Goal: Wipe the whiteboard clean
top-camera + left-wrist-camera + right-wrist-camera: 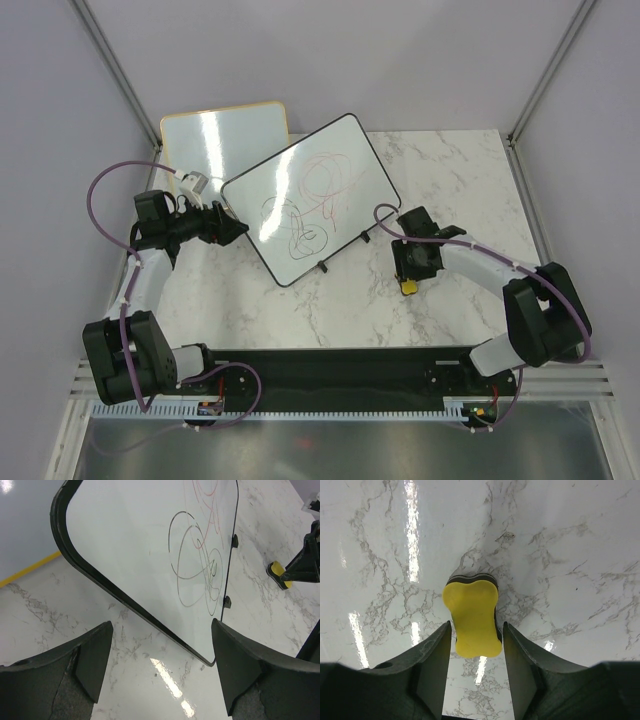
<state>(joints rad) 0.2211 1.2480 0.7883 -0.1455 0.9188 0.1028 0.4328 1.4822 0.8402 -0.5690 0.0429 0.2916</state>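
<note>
The whiteboard [310, 195] overlaps an orange-framed board [220, 140]; left claw [237, 228] gapes, right claw [476, 626] straddles yellow eraser [470, 602], grip unclear.

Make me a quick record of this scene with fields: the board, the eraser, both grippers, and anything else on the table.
whiteboard: black frame, set at an angle across the marble table
scribbles: red and dark, not yet erased
eraser: yellow, on the table to the right of the whiteboard
left gripper: open, by the whiteboard's left edge
right gripper: one finger on each side of the eraser; firm grip not clear
other: orange-framed board behind the whiteboard
</note>
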